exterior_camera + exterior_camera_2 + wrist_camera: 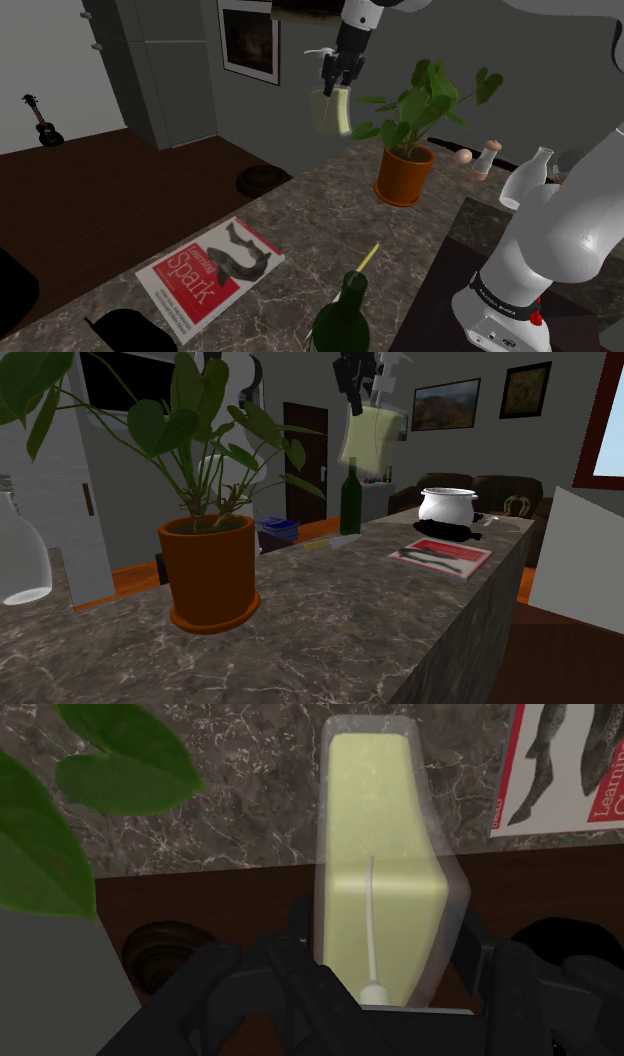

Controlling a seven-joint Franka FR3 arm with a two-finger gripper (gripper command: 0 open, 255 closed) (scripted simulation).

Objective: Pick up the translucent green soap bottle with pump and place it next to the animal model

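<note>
Seeing my hand (338, 80) clenched on the pale green soap bottle (332, 110) at its top; it hangs below the hand, high above the worktop (310, 210), near the potted plant (404, 172).

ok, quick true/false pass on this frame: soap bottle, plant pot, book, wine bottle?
1. The fingers clasp the soap bottle, which hangs in the air above the counter. True.
2. The plant's pot is white. False: it is orange-brown.
3. The book lies flat on the counter, cover up. True.
4. The wine bottle lies on its side. False: it stands upright.
</note>
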